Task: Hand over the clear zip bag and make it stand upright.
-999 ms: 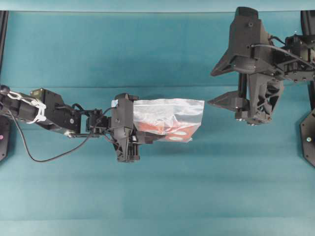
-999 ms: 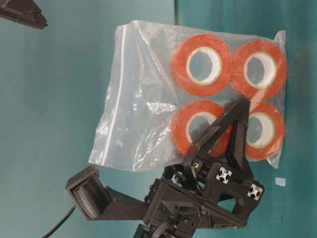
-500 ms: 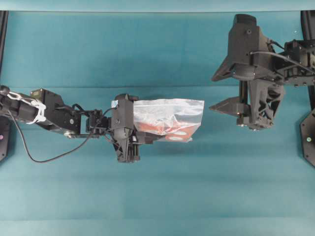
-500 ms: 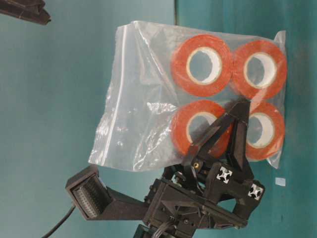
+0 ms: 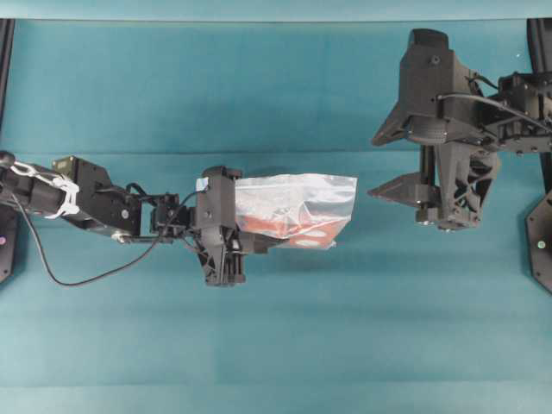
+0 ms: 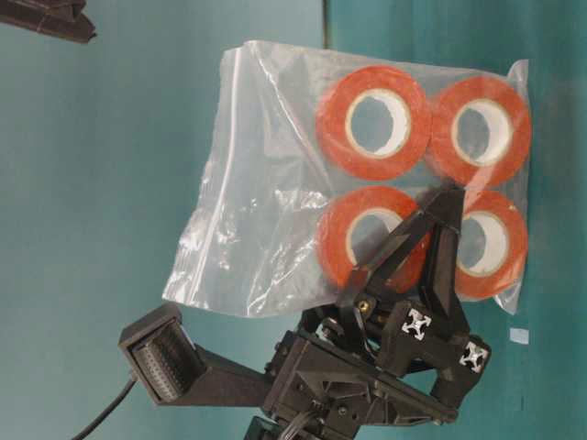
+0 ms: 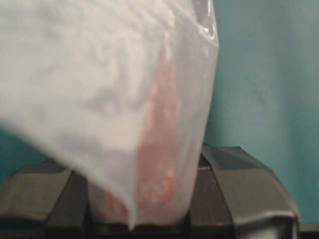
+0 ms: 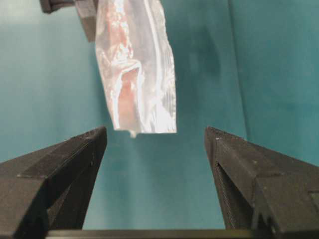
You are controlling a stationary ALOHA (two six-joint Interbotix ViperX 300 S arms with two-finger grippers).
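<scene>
The clear zip bag (image 5: pixel 302 203) holds several orange-red tape rolls with white cores (image 6: pixel 371 121) and hangs in the air above the teal table. My left gripper (image 5: pixel 257 235) is shut on the bag's left edge, over the rolls, also in the table-level view (image 6: pixel 431 211) and the left wrist view (image 7: pixel 142 199). The bag (image 7: pixel 99 74) fills that wrist view. My right gripper (image 5: pixel 378 164) is open and empty, a short gap to the right of the bag's free edge. In the right wrist view the bag (image 8: pixel 137 64) hangs ahead of the open gripper (image 8: pixel 155 137), apart from it.
The teal table surface (image 5: pixel 276 345) lies below both arms. A black cable (image 5: pixel 78 278) loops from the left arm at the left. One finger of the right gripper (image 6: pixel 46 18) shows at the top left of the table-level view.
The right gripper has shifted slightly and stays open. The left gripper holds the bag almost still; the bag's loose edge has swung a little.
</scene>
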